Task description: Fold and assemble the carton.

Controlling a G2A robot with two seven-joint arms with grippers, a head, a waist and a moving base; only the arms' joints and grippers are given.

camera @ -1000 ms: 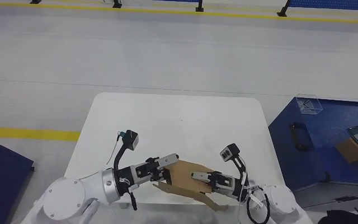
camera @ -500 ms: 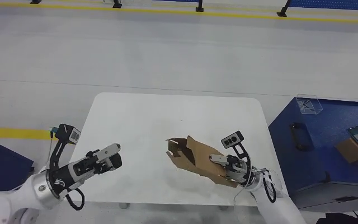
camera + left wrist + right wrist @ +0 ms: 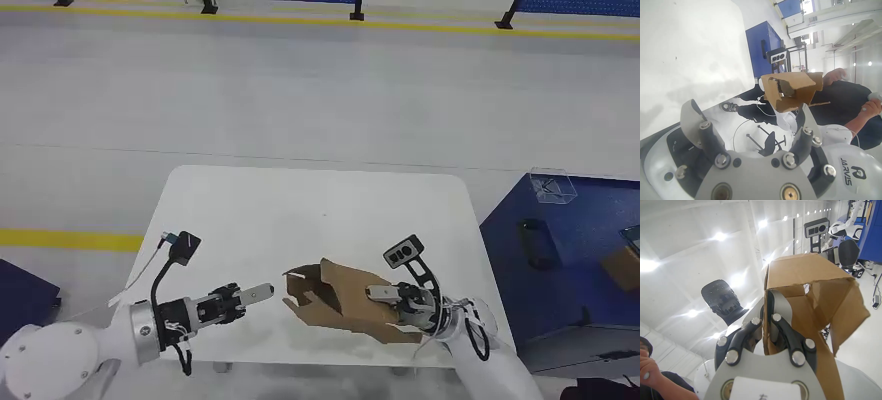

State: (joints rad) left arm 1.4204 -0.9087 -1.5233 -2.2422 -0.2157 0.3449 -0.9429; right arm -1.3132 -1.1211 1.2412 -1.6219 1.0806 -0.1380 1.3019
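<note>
Above near edge of surface: carton held aloft, partly opened, one wall pinched by right end effector. Left end effector spread, empty, near carton's open end, not touching.

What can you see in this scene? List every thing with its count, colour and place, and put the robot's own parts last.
carton: 1, brown, partly opened, held above the table's near right part
table: 1, white, under both arms
cabinet: 1, blue, on the floor right of the table
clear box: 1, transparent, on top of the cabinet
floor line: 1, yellow, left of the table
left gripper: 1, grey and black, open, pointing at the carton, apart from it
right gripper: 1, grey and black, clamped on a carton wall
</note>
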